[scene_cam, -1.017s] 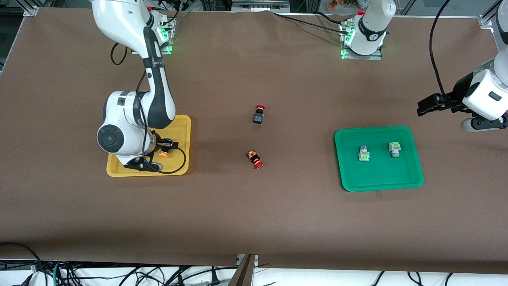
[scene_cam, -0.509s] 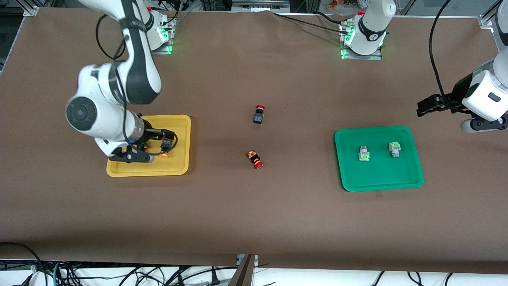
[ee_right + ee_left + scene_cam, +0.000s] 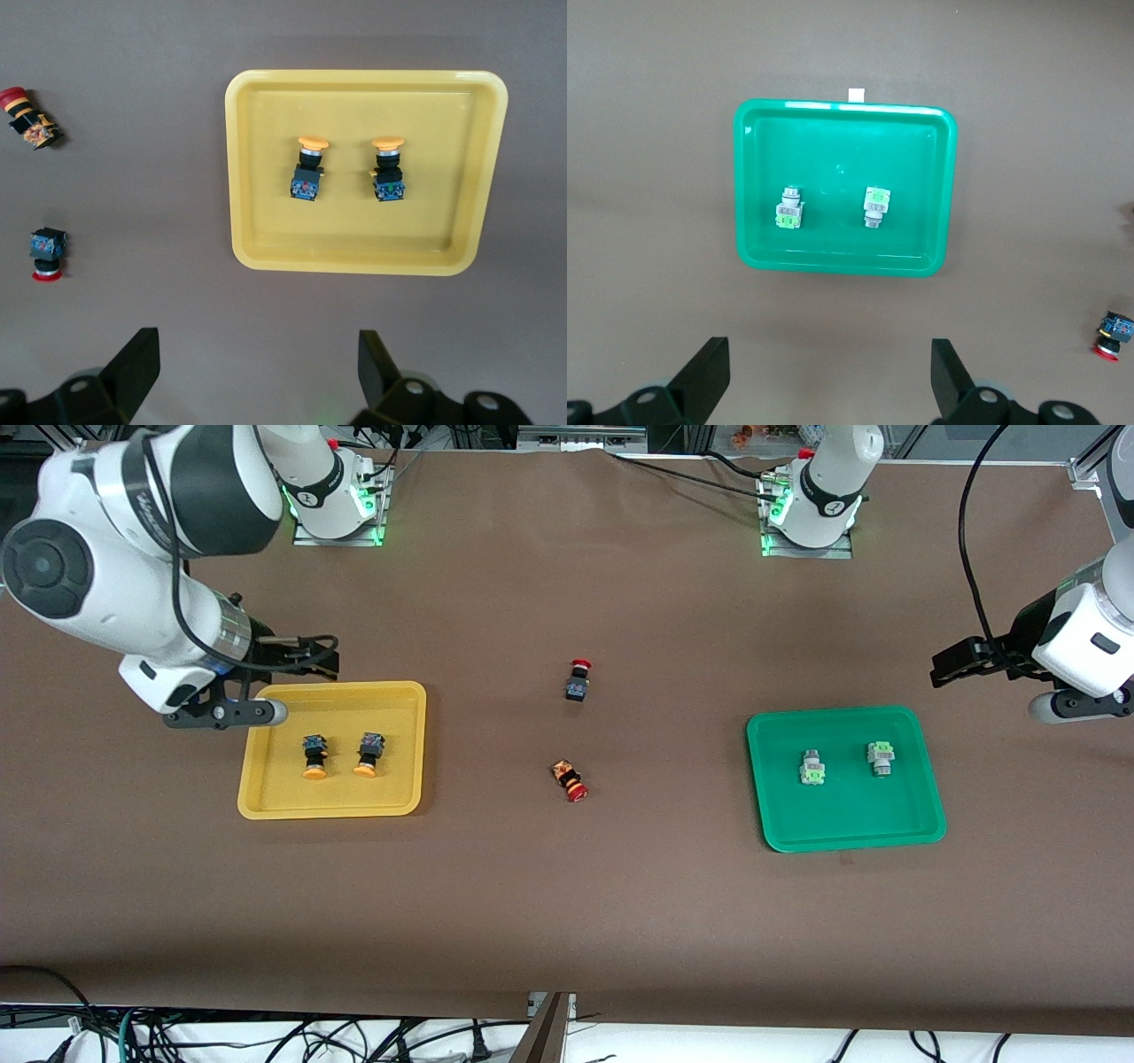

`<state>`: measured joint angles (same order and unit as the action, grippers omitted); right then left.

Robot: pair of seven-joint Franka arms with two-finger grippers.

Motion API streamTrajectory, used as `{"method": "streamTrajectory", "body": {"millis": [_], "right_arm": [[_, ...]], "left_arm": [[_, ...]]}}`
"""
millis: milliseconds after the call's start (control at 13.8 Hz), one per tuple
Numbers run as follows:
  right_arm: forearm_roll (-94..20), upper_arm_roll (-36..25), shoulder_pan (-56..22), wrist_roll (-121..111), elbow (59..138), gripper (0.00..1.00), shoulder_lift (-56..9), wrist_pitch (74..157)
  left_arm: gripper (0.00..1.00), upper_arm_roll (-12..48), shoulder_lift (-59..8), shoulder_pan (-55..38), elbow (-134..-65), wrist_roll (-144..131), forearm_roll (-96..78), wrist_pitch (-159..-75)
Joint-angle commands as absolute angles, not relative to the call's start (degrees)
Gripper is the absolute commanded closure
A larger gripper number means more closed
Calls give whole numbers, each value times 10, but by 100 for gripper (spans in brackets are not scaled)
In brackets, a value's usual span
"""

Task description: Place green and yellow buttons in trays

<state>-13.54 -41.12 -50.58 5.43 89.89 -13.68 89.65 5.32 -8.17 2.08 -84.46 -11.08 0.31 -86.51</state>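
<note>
Hovering high over the bench [image 3: 567,921] in the front view, the right tool [image 3: 306,657] hangs above the yellow tray's [image 3: 266,808] rim toward the robots' bases, arm folded with its elbow raised, fingers spread, nothing held. Left tool [image 3: 952,664] waits in the air toward the left arm's end of the bench, past the green tray [image 3: 846,834], likewise open and empty. Two yellow buttons [image 3: 314,757] lie side by side in the yellow tray, long axes parallel, orange caps pointing toward the front camera. Two green buttons [image 3: 811,767] lie apart in the green tray. Two red switches [image 3: 578,679] lie on bare bench between the trays.

Left wrist view: open left tool [image 3: 829,376] looks straight down on the green tray [image 3: 749,257]; green buttons [image 3: 788,206] lie with long axes parallel.

Right wrist view: open right tool [image 3: 257,367] looks down on the yellow tray [image 3: 354,264]; yellow buttons [image 3: 308,166] lie parallel, caps pointing the same way; red switches [image 3: 46,254] sit clear of the tray.
</note>
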Motion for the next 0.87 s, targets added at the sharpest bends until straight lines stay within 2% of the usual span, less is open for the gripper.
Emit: {"method": "streamTrajectory", "body": {"millis": [0,218,436,799], "right_arm": [[-110,-378,-465,30,896,1,-101,858],[-77,-268,-351,11,899,1,-60,853],[-71,-208,-290,11,916,1,-59,865],[-34,-75,-174,11,996,1,-33,950]], "left_arm": [[0,51,-91,17,-825,-100,2,-860],[0,51,-91,17,-825,-99,2,-860],[0,51,-91,17,-825,-99,2,-860],[0,51,-91,18,-825,-99,2,-860]]}}
